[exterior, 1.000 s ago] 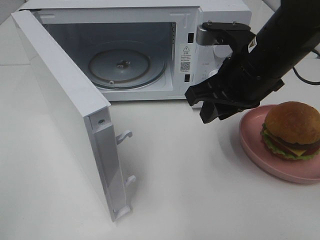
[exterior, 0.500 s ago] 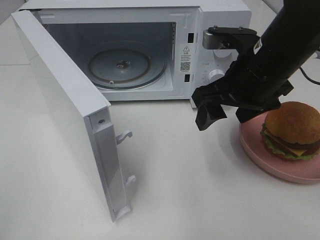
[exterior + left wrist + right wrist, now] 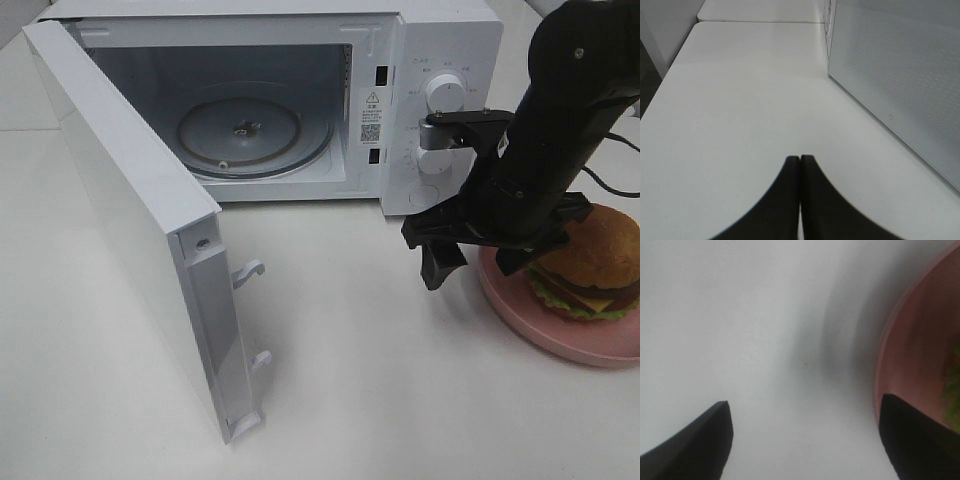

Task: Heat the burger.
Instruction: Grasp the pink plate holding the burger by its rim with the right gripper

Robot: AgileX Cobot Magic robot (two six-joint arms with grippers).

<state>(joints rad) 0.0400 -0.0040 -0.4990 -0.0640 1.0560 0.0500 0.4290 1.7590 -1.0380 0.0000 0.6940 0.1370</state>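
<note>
White table (image 3: 350, 400): right gripper (image 3: 478, 268) wide, astride plate (image 3: 512, 318) rim beside burger (image 3: 598, 262); left gripper (image 3: 800, 165) pinched

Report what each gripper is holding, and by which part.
Nothing is held. The right gripper is open beside the burger on the pink plate, not gripping it; the left gripper is shut on nothing.

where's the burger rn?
Exterior high view, far right: the burger sits on the pink plate, front-right of the open microwave, with the open right gripper beside it.

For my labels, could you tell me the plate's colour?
The plate is pink, clearest in exterior high view.
</note>
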